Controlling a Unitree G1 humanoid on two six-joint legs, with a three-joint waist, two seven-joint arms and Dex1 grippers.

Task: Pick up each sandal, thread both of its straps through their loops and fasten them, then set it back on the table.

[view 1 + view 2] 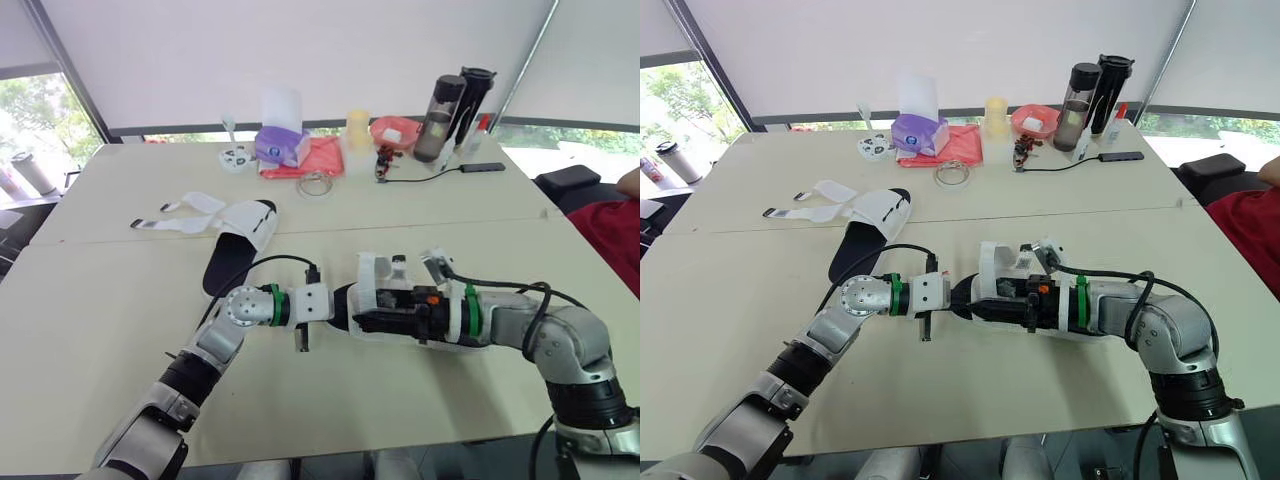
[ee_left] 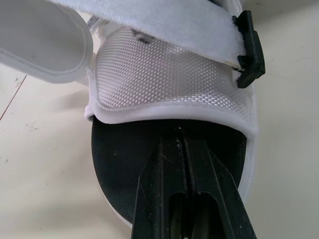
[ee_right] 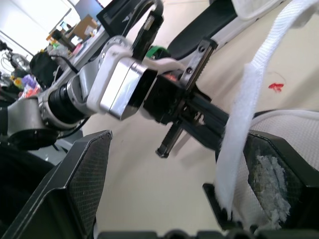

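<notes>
A white mesh sandal [image 1: 385, 295] with a black sole lies at the table's near middle, between my two grippers. My left gripper [image 2: 181, 142] is shut on top of its black sole [image 2: 124, 164], just below the mesh upper [image 2: 169, 84]. A white strap [image 2: 164, 25] runs to a black loop [image 2: 250, 50]. My right gripper [image 3: 179, 144] is open over the sandal's other end, and a loose white strap [image 3: 239, 124] stands between its fingers [image 3: 82, 184]. The second sandal [image 1: 243, 235] rests further back on the left with both straps [image 1: 170, 218] spread open.
Along the far edge stand a purple tissue box [image 1: 282, 145], a red cloth [image 1: 320, 160], a yellow cup [image 1: 357, 130], a red bowl [image 1: 395, 130], two dark bottles [image 1: 440, 118] and a cabled hub [image 1: 483, 167]. A person's red sleeve [image 1: 615, 235] is at the right.
</notes>
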